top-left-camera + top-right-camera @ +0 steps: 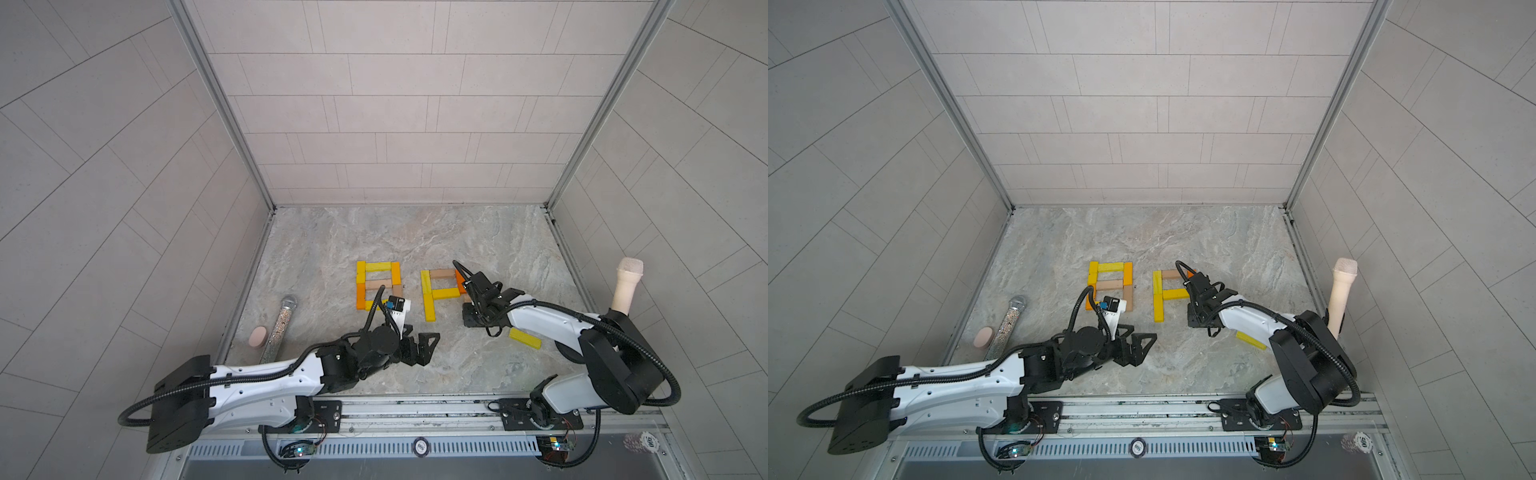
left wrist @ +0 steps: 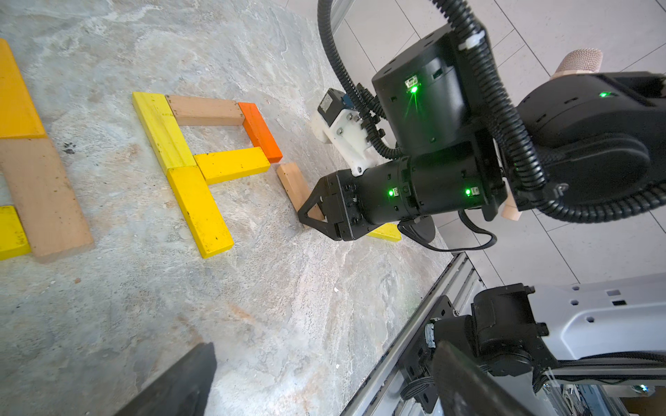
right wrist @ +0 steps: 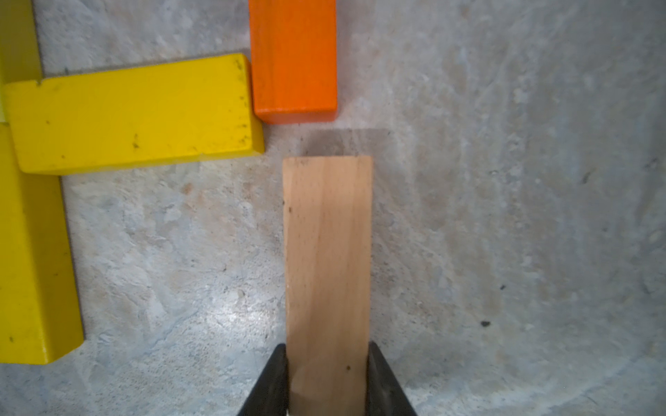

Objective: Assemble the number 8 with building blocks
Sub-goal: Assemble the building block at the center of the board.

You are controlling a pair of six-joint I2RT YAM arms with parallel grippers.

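Right gripper (image 3: 328, 378) placing the unfinished 8's (image 1: 428, 291) lower-right bar
It clamps a tan block (image 3: 327, 252) mid-tabletop (image 1: 374, 241), just short of the orange block (image 3: 293, 61) — next, likely close that gap and let go; left gripper (image 1: 422, 349) gapes wide, idle.

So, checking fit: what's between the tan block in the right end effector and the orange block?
Nothing: the right wrist view shows only a bare, shadowed strip of tabletop between the tan block and the orange block.

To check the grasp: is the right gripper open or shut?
Shut on the tan block: in the right wrist view the right gripper has fingers pressed on both its long sides.
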